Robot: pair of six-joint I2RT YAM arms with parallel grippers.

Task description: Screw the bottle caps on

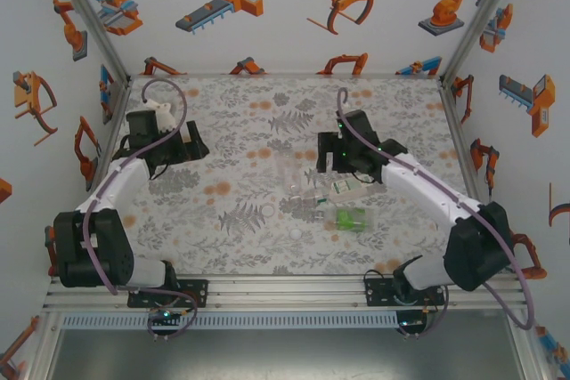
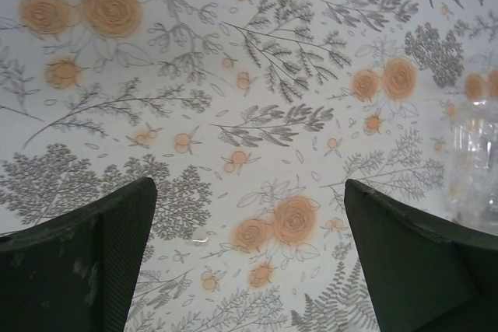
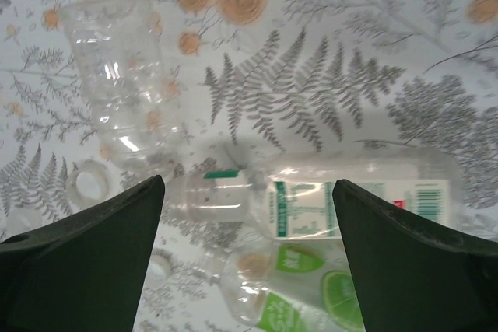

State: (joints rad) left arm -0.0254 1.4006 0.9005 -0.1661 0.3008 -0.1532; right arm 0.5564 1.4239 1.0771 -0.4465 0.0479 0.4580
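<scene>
the left gripper (image 2: 249, 270) had its jaws spread wide with nothing between them, and only the flowered table cover (image 2: 257, 114) showed in the gap. its dark fingers (image 2: 85, 262) hung above the cloth. a clear bottle (image 2: 475, 165) lay on its side at the right edge of that wrist view, apart from both fingers. the right gripper (image 3: 249, 262) had its jaws parted too and pinched nothing. it hung over the cluster of bottles. in the gap between its jaws lay the labelled bottle (image 3: 342, 200) on its side, its uncapped neck with a green ring pointing toward the left-hand finger. neither finger visibly touched it. just beside it, nearer the camera, lay the green-labelled bottle (image 3: 292, 297), also uncapped. beyond the left-hand finger the clear bottle lay close to the labelled bottle's neck, and a white cap (image 3: 92, 183) sat open side up on the cloth just beside it. from above, the left gripper was over the left half of the table, well apart from the bottles. the right gripper was near the middle, by the cluster. a second white cap (image 1: 295, 233) lay alone on the cloth on the near side of the bottles.
</scene>
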